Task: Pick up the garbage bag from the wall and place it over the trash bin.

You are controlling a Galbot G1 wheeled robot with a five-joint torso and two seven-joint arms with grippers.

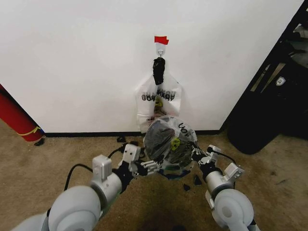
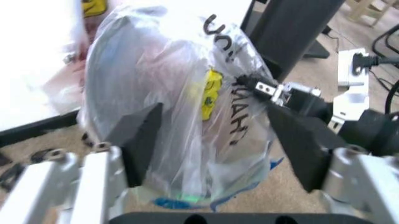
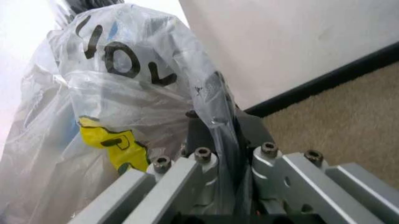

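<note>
Garbage bag draped over the trash bin, one gripper on each side, at the foot of the wall.

The white wall [image 1: 72,57] carries one hook with a strip of red tape [image 1: 161,40]; a whitish printed bag [image 1: 159,98] hangs there, tied with black. Below it sits the trash bin [image 1: 161,137], covered by the clear garbage bag [image 1: 174,144] — black letters "YOU" and part of "THANK" are readable, plus one yellow smiley. The left gripper [image 1: 144,167] stands open beside the bag, jaws apart — the right gripper [image 3: 229,161] is clamped on a fold of the plastic.
</note>
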